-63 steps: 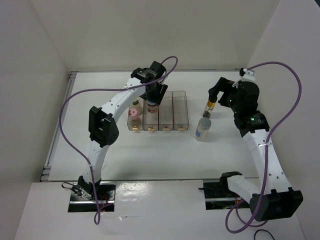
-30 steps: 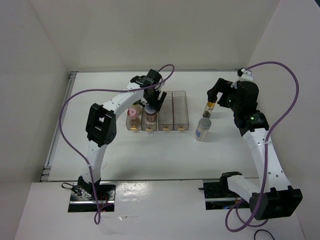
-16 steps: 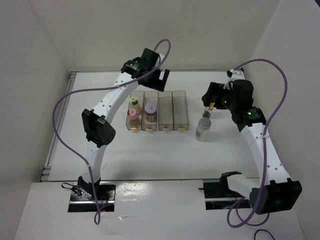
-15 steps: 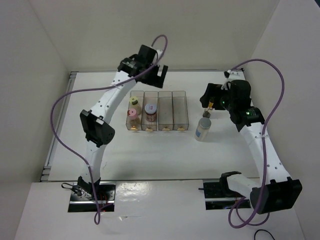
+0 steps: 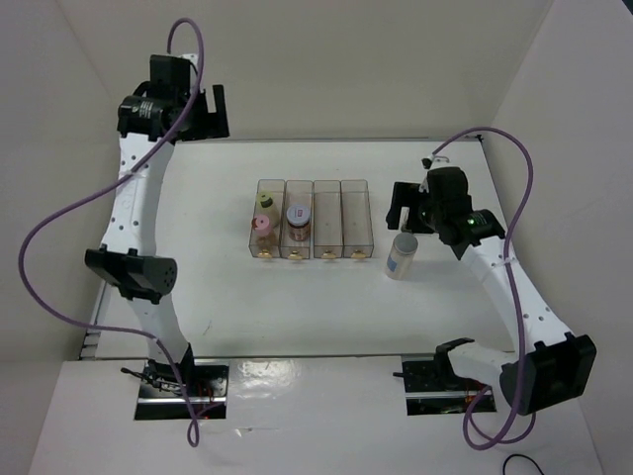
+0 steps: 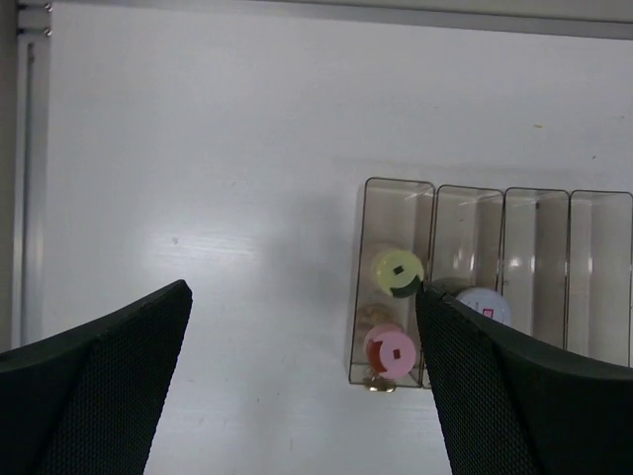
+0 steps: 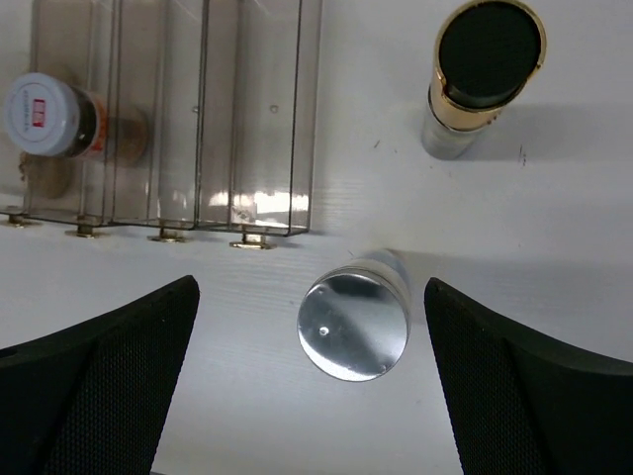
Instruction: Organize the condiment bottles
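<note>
In the clear rack (image 5: 341, 230) the yellow-lidded jar (image 5: 265, 203) and the pink-lidded jar (image 5: 262, 226) share the leftmost compartment. The jar with the white-red lid (image 5: 298, 216) stands in the second one. My left gripper (image 5: 205, 114) hangs open and empty, high over the table's far left; its wrist view looks down on the yellow lid (image 6: 397, 271) and pink lid (image 6: 391, 350). My right gripper (image 7: 312, 285) is open above the grey-white capped cylinder (image 7: 354, 315), not touching it. The black-capped amber bottle (image 7: 489, 42) stands just beyond.
The rack's two right compartments (image 7: 257, 119) hold nothing. The cylinder (image 5: 401, 255) stands on the table right of the rack. White walls enclose the table on the left, back and right, and a metal rail (image 5: 99, 317) runs along the left edge.
My left gripper has opened off the white-red lidded jar, left in the second compartment, and risen far up and left. My right gripper has shifted from the amber bottle to over the cylinder.
</note>
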Robot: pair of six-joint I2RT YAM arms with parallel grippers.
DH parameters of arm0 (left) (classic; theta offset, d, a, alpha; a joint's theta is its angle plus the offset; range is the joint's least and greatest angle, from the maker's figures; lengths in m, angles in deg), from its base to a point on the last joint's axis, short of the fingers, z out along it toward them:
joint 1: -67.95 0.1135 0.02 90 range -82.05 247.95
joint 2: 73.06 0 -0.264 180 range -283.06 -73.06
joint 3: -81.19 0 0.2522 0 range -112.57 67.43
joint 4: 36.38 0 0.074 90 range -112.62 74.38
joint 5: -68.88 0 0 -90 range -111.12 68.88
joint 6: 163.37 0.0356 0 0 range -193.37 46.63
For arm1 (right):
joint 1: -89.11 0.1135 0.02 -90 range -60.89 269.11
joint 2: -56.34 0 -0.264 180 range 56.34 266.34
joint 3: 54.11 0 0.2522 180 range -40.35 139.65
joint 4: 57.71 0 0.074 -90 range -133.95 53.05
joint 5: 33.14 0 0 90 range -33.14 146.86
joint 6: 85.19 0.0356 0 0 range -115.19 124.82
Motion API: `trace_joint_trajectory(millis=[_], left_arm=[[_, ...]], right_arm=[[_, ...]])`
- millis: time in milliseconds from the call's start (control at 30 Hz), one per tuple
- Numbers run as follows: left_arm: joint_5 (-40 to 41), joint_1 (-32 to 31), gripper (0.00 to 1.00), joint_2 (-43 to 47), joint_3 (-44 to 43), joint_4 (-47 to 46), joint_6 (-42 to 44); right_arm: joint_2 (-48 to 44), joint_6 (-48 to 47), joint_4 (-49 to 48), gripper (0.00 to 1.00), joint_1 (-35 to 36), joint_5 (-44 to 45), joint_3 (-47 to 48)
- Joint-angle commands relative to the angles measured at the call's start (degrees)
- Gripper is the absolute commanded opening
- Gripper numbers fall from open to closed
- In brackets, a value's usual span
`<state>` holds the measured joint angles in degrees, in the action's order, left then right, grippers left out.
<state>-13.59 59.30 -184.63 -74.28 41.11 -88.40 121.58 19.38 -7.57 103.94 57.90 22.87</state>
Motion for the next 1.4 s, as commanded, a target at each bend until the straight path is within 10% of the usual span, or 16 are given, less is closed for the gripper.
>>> trace_joint_trajectory(millis=[0, 467, 900, 1367], left_arm=[[3.4, 1.4, 1.00, 11.5, 6.5, -1.2, -1.3], [-7.6, 9.6, 1.00, 28.2, 53.4, -19.2, -4.7], [-8.8, 10.1, 1.00, 28.7, 56.2, -19.8, -4.2], [-9.3, 10.1, 1.00, 28.7, 57.8, -20.8, -3.7]], right_arm=[[2.4, 2.3, 2.6, 0.99, 0.6, 3.2, -0.8], [4.6, 5.0, 1.1, 0.99, 1.1, 2.7, -5.0], [8.8, 8.0, 1.7, 0.99, 1.6, 5.6, -5.6], [13.2, 8.5, 6.2, 0.66, 3.6, 9.6, -2.8]])
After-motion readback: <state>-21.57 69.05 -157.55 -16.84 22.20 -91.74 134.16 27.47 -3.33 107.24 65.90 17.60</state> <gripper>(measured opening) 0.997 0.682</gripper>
